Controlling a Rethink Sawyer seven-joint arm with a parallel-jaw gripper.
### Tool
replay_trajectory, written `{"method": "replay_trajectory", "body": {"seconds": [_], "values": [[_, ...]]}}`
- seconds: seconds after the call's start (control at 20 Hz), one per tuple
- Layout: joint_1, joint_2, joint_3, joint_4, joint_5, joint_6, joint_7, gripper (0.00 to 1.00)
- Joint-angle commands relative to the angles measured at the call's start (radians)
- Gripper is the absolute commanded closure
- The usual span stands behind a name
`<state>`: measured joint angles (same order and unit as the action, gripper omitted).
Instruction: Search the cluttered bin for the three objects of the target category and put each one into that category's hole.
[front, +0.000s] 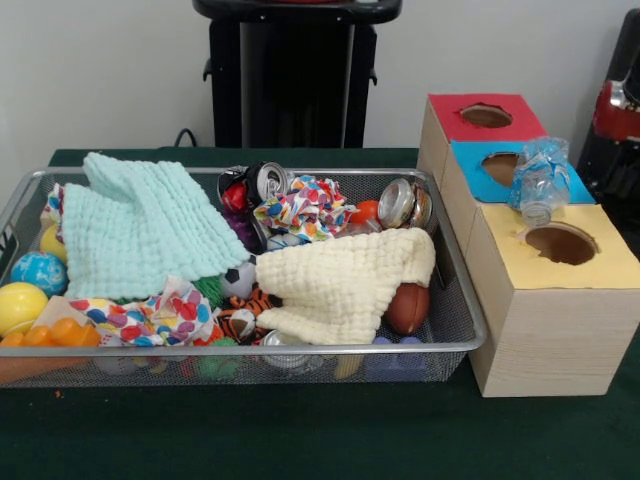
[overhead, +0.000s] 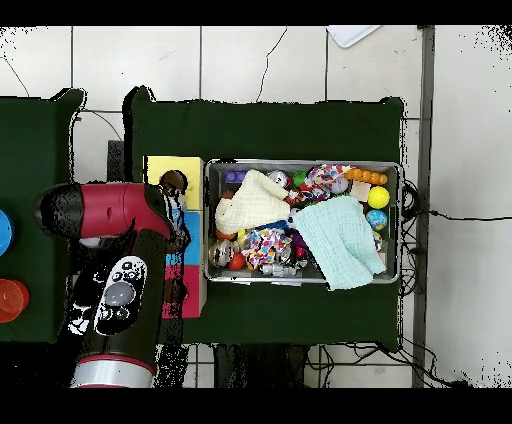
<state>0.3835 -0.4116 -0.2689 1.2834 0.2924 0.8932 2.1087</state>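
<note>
The wire mesh bin (front: 468, 300) holds cloths, balls and cans; it also shows in the overhead view (overhead: 300, 164). One crushed clear bottle with a blue label (front: 541, 181) lies on its side on the blue-topped box, just right of the blue-surround hole (front: 500, 162), its neck towards the yellow box. No other bottle shows plainly among the clutter. The red and black arm (overhead: 115, 225) hangs over the boxes in the overhead view and hides the blue hole there. A part of the arm (front: 622, 105) shows at the right edge of the front view. The gripper itself does not show.
The red-surround hole (front: 486, 115) and the yellow-surround hole (front: 561, 243) flank the blue one. In the bin lie a mint cloth (front: 140, 225), a cream cloth (front: 345, 280), a spotted cloth (front: 310, 205), silver cans (front: 403, 203), a brown football (front: 408, 308) and several balls (front: 20, 305).
</note>
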Motion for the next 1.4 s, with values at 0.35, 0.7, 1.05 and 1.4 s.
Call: {"method": "replay_trajectory", "body": {"seconds": [0.35, 0.7, 1.05, 1.4], "values": [[-0.061, -0.057, 0.019, -0.051, -0.023, 0.186, 0.138, 1.0], [-0.104, -0.096, 0.028, -0.032, -0.062, 0.188, 0.051, 1.0], [-0.135, -0.154, 0.069, 0.12, -0.051, 0.093, 0.037, 1.0], [-0.158, -0.107, 0.126, 0.186, -0.038, -0.07, 0.051, 1.0]]}}
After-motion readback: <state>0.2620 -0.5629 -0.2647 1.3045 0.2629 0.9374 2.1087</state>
